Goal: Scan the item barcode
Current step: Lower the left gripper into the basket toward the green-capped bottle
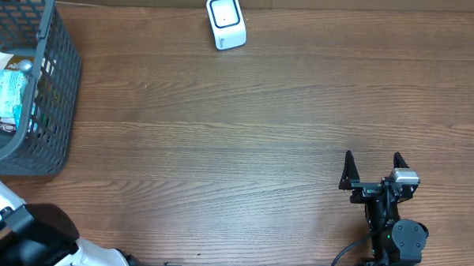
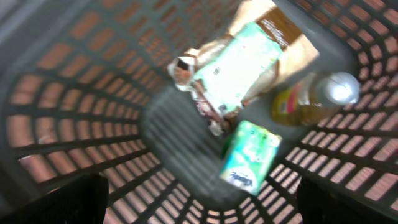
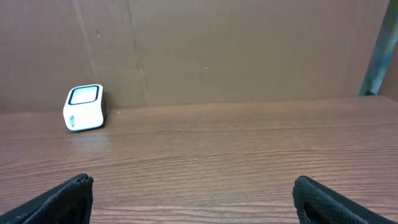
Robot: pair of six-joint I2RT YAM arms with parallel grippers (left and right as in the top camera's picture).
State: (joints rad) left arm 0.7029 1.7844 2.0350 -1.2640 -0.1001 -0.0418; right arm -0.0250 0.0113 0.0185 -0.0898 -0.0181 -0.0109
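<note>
left gripper (image 2: 199,190) released — above basket (image 2: 56,124) | right gripper (image 3: 193,190) released — over table (image 3: 217,143)

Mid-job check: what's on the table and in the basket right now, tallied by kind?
Dark grey plastic mesh basket: 1
White box-shaped barcode scanner: 1
Yellow bottle with silver cap: 1
Small green-and-white carton: 1
Pale green flat packet: 1
Total: 5; blur may hide more in the basket.

- Your overhead view is evenly lit and sharp; the table (image 1: 245,133) carries only soft, faint shadows.
- Your left wrist view is blurred throughout (nothing is crisp): the basket (image 2: 62,124) mesh and the packets (image 2: 239,65) lose their edges, and the bottle cap (image 2: 336,87) glares white.
- Your right wrist view is clear, though the backdrop (image 3: 249,50) looks dull.
</note>
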